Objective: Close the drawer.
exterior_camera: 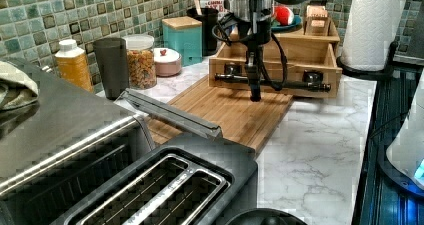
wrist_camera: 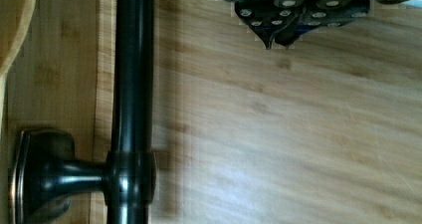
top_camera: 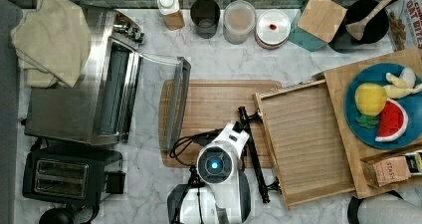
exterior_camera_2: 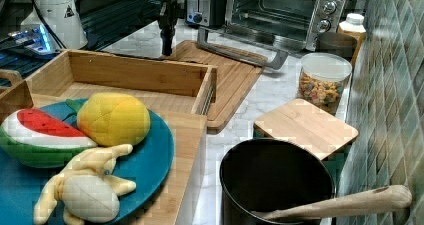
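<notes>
The drawer (top_camera: 303, 139) stands pulled out, at about three o'clock from the arm in the top view, its slatted bottom bare and its black bar handle (top_camera: 253, 152) facing the cutting board (top_camera: 214, 109). The gripper (exterior_camera: 255, 92) hangs point-down just in front of that handle, over the cutting board; in the wrist view the fingers (wrist_camera: 271, 35) are pressed together with nothing between them, and the handle (wrist_camera: 130, 104) runs beside them, apart.

On the drawer's cabinet top, at four o'clock in the top view, a tea packet (top_camera: 390, 170) reads "STASH". At two o'clock, a cereal box (top_camera: 408, 15) shows the letters "OAT BITES", partly cut off. A blue plate (exterior_camera_2: 150, 160) carries toy fruit. The toaster oven (top_camera: 94, 94) door lies open over the edge of the cutting board.
</notes>
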